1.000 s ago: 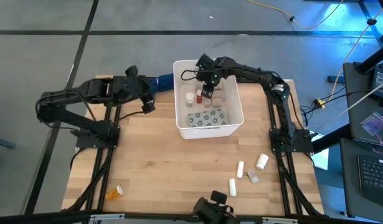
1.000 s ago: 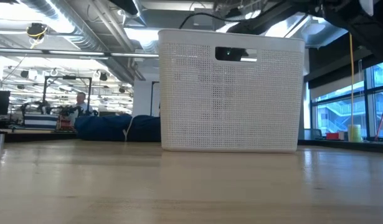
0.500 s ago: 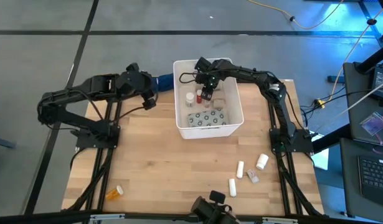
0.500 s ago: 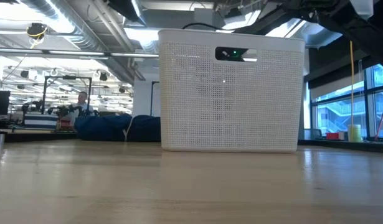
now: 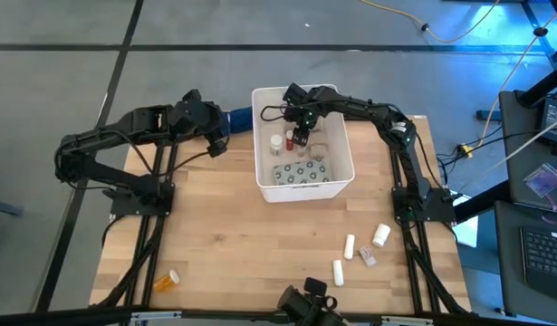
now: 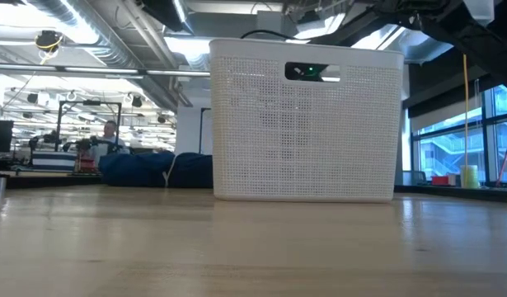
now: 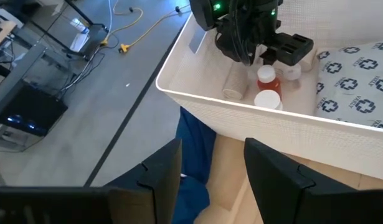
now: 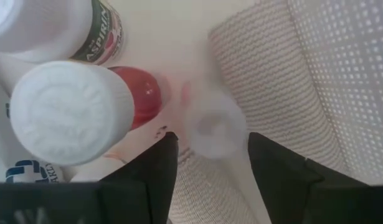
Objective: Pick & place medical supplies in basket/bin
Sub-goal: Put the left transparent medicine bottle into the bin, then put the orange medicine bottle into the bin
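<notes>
Here the right pincer point(image 5: 300, 136) hangs inside the white basket point(image 5: 337, 186), jaws parted around what looks like a small clear vial point(image 8: 210, 132), probably releasing it beside the red bottle point(image 8: 138, 96). The left pincer point(image 7: 210, 168) waits open, empty, left of the basket.

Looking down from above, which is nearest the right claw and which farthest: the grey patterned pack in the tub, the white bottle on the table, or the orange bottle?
From the right gripper, inside the tub's far end:
1. Grey patterned pack, same tub.
2. White bottle, table's right side.
3. Orange bottle, near-left corner.
</notes>
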Robot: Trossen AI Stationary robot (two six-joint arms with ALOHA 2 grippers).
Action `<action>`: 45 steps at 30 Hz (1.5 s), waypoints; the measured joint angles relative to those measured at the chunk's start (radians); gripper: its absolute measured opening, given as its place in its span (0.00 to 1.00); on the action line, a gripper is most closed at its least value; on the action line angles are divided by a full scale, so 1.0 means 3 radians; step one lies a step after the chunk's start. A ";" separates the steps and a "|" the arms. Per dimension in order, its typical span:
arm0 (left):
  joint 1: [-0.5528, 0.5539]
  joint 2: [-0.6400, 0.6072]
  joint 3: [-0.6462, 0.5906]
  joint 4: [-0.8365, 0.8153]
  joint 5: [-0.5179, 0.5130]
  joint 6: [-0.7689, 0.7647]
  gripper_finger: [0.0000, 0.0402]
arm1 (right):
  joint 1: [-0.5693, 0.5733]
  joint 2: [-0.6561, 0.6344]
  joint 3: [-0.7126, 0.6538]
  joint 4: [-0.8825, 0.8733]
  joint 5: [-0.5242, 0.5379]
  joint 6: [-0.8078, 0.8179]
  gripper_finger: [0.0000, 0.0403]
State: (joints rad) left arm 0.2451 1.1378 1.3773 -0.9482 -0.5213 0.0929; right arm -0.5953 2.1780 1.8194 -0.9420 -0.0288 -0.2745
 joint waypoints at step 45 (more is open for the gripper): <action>-0.0790 -0.0003 -0.0003 -0.0763 0.1171 -0.0709 0.42 | 0.1394 -0.0172 0.1754 -0.0992 -0.0221 0.1223 0.51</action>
State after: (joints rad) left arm 0.0080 1.1370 1.3766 -1.1772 -0.1699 -0.1197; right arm -0.1771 2.1264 2.3455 -1.2397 -0.0952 0.0923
